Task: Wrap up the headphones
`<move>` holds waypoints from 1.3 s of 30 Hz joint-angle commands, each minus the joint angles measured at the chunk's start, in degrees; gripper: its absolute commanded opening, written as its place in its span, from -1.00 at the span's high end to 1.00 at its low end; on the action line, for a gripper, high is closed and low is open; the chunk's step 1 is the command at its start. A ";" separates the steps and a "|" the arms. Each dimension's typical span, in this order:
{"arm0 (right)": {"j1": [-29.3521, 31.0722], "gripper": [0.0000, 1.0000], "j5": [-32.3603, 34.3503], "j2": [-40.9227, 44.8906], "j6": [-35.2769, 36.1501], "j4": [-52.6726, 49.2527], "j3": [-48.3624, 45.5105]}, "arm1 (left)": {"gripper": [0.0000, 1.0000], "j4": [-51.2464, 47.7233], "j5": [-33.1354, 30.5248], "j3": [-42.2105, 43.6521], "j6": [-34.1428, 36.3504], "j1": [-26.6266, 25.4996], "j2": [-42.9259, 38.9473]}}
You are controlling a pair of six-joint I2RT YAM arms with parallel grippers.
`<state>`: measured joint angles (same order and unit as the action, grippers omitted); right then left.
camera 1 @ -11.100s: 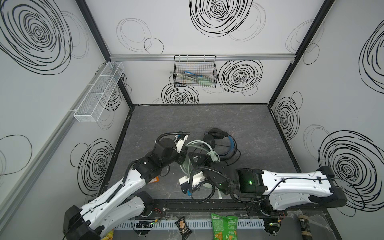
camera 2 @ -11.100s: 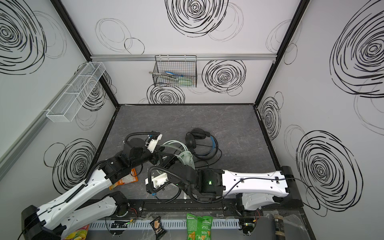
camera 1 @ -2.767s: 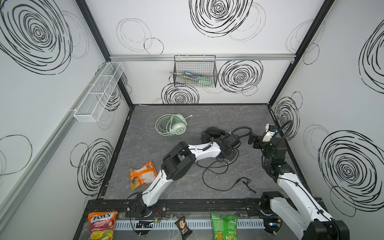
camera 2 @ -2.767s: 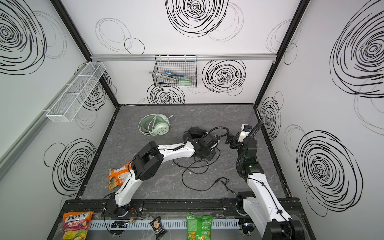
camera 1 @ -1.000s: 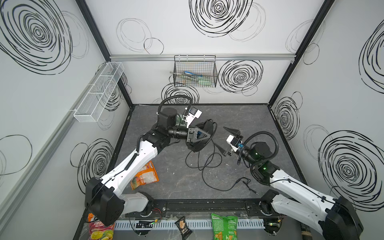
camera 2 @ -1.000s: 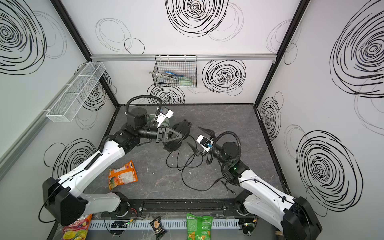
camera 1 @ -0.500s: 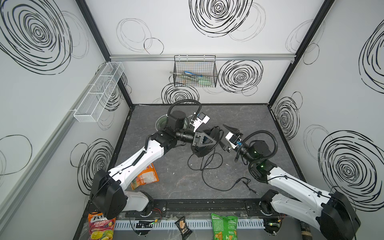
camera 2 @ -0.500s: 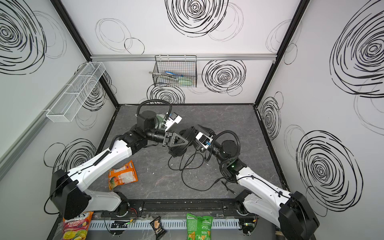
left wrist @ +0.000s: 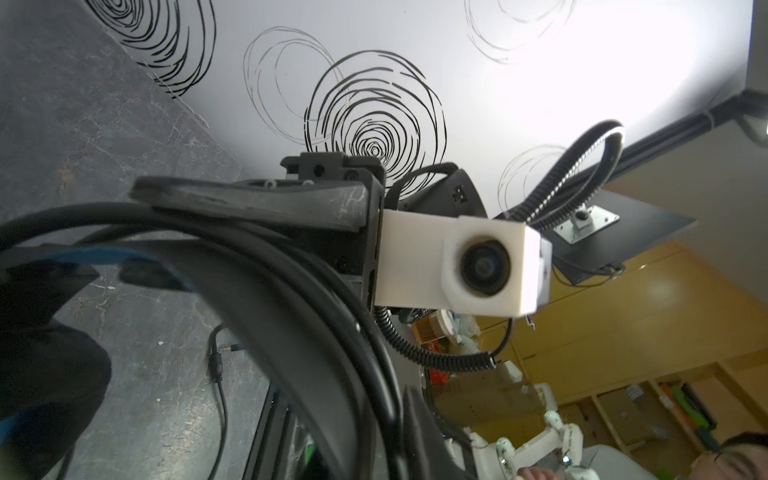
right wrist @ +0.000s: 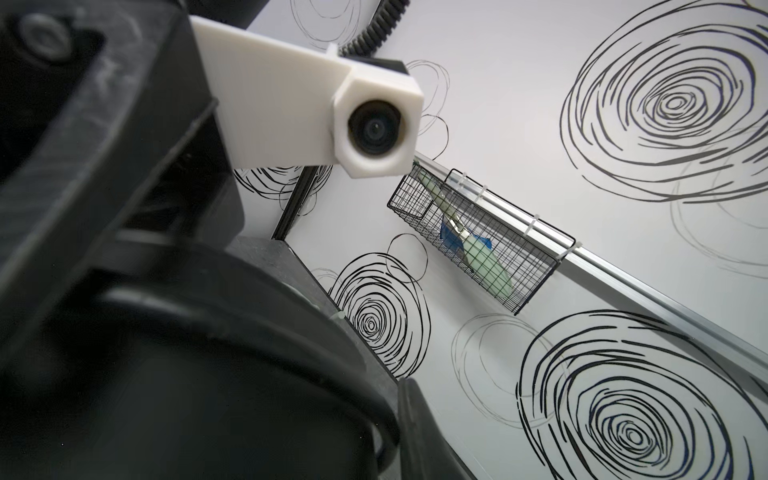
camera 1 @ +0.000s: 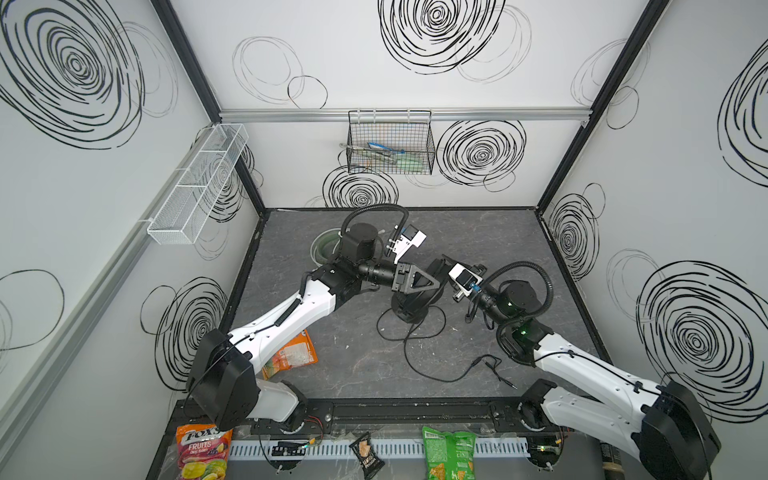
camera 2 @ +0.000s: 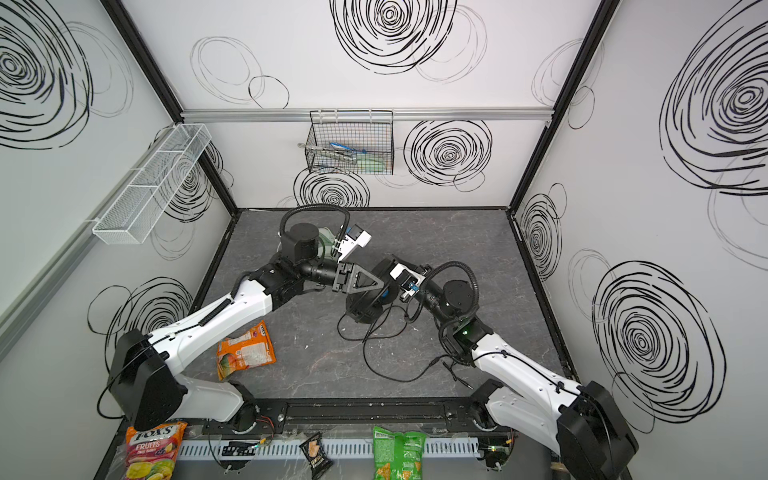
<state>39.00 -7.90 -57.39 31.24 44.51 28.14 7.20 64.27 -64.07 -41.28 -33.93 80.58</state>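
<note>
Top views: you get bright, even, diffuse light, with only faint soft shadows on the floor (camera 1: pixel 478 241). Focus is sharp throughout, with wide-lens stretch toward the corners.

Left wrist: glare blows out the wall (left wrist: pixel 623 62). The headphones (left wrist: pixel 270 299), close to the lens, look dark and blurred.

Right wrist: the near black shapes are out of focus, and the basket (right wrist: pixel 490 249) is crisp.
</note>
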 commanded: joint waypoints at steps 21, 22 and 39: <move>1.72 0.96 18.94 -9.85 -17.61 -25.30 20.02 | -0.86 -9.32 -92.18 9.41 50.02 -27.58 -25.07; 2.13 0.96 19.01 -9.86 -17.88 -26.26 20.69 | -0.86 -8.76 -94.45 9.66 51.85 -28.66 -24.22; 7.09 0.92 21.71 -7.68 -23.06 -32.28 22.09 | -0.69 9.75 -121.86 7.44 75.40 -29.79 -10.48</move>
<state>45.25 13.87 -67.31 10.37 11.03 48.42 5.48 -49.15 -56.58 26.79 -64.03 69.80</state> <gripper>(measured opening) 0.103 0.858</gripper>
